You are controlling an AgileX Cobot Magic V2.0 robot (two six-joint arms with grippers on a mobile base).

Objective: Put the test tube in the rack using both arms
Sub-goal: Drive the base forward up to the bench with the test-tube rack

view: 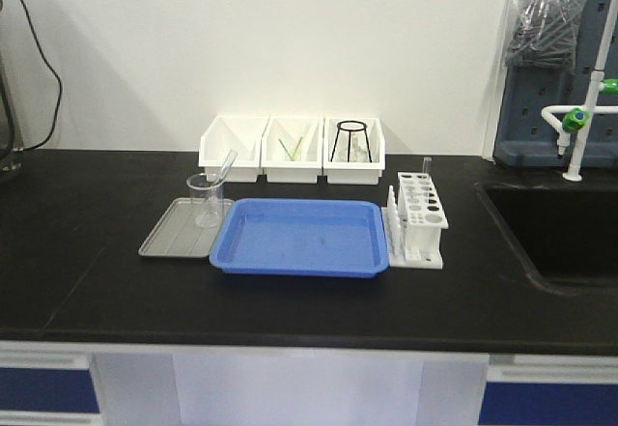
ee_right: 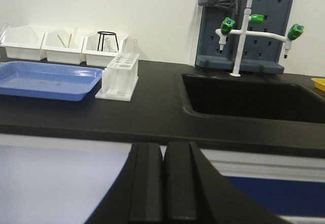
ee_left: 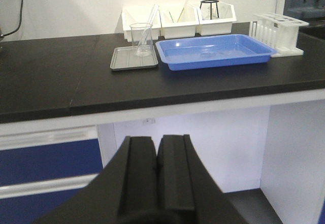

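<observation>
Position of the test tube (view: 222,178) first: it leans inside the beaker (view: 205,206), which stands on the grey tray (view: 166,241) at the left part of the surface (view: 97,286). Its round bottom is down in the beaker and its open rim points up, tilted toward the right and toward the wall, so the long axis is slanted, not upright. Just beside the grey tray lies the blue tray (view: 301,236), and on the far side of that stands the rack (view: 422,216), with another tube (view: 426,164) upright in a back hole, as it seems. The left fingers (ee_left: 142,173) are pressed together with nothing between them (they sit low, under the edge of the surface). From them the test tube (ee_left: 149,26) lies ahead and higher, well apart. The right fingers (ee_right: 148,183) are also closed against each other and empty; they face the rack (ee_right: 121,74) and the sink (ee_right: 244,99). I judge that the left arm is nearer to the tube and the right arm nearer to the rack, so the reach should begin from the left.
</observation>
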